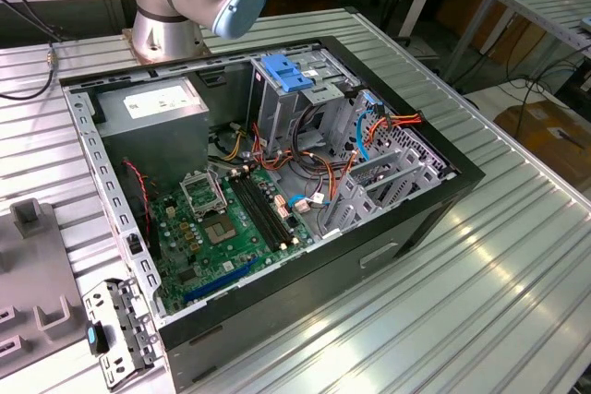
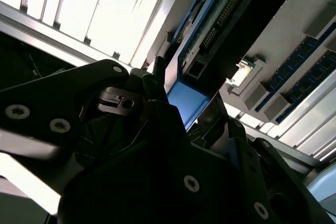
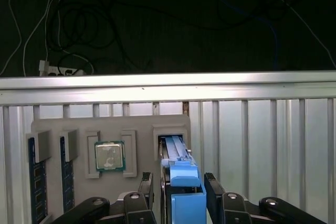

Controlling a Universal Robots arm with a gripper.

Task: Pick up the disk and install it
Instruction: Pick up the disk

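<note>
Straddling the blue-railed disk [image 3: 185,182] upright in the grey tray [image 3: 79,128] slot, the gripper [image 3: 178,178] flanks it; whether it clamps, I cannot tell.

The table [image 1: 517,256] is ribbed bare aluminium with a bright sheen. The computer case [image 1: 277,316] has matt black walls. Inside it, the power supply [image 1: 152,126] is dull grey sheet metal with a white paper sticker. The drive cage [image 1: 277,113] is the same grey metal, topped by a smooth blue plastic handle [image 1: 284,74]. The motherboard [image 1: 231,223] is green with a slight gloss. In the first wrist view the tray [image 3: 142,129] looks matt grey (plastic, seemingly), the disk [image 3: 182,182] shows smooth blue plastic, and the gripper [image 3: 178,177] is matt black.
</note>
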